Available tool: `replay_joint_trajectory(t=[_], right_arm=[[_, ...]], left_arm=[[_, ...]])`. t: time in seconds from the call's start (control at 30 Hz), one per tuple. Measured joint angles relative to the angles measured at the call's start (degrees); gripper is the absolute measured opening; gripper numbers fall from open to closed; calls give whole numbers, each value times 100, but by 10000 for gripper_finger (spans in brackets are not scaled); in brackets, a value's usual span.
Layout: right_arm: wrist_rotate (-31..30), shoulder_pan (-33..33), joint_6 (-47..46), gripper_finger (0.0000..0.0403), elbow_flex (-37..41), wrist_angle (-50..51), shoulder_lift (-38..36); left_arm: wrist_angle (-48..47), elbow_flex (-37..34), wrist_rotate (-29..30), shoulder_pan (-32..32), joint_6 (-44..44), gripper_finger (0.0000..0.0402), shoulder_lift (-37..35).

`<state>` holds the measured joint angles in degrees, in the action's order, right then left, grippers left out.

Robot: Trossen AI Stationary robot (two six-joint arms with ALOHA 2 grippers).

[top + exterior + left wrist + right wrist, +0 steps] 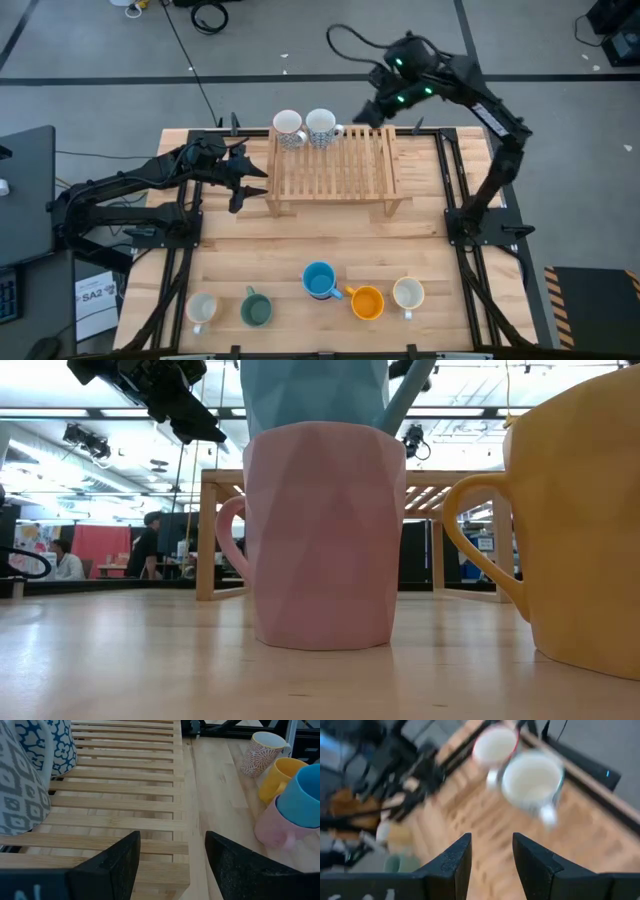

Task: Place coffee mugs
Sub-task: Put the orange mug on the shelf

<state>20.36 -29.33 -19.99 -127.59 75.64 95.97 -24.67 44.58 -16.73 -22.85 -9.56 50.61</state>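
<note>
left fingers (120, 865): spread wide, nothing in them, parked just off the left end of the wooden slat rack (335, 165)
right fingers (532, 862): apart too, empty, hanging up over the rack's far right corner, across from the two mugs at the far left corner
on the rack: a grey-patterned white mug (287, 125) and a blue-flowered white mug (321, 124), touching, at the far edge
near edge of the table (300, 250): cream mug (203, 308), dark green mug (256, 308), then a blue mug (319, 279) sitting inside a pink mug (320, 535), orange mug (367, 301) right beside that, and a white patterned mug (408, 293) last
background: a few people way back in the room, low view only
</note>
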Motion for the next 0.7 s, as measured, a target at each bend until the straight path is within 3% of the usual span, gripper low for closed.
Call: replay_joint_trajectory(t=[0.1,0.27,0.4,0.57,0.7], right_arm=[[-387,502,-372,148,0,686,-281],[-1546,1609,-1490,147,0,1370,-548],[-2260,2619,-2410,147,120,1402,-660],[-2778,3779,-3697,147,626,1442,-655],[-2823,4456,-4644,147,1312,1440,-649]], left_arm=[[0,0,2,0,-2,231,0],[0,0,1,0,0,231,0],[0,0,1,0,-1,231,0],[0,0,1,0,0,231,0],[0,0,0,0,-1,231,0]])
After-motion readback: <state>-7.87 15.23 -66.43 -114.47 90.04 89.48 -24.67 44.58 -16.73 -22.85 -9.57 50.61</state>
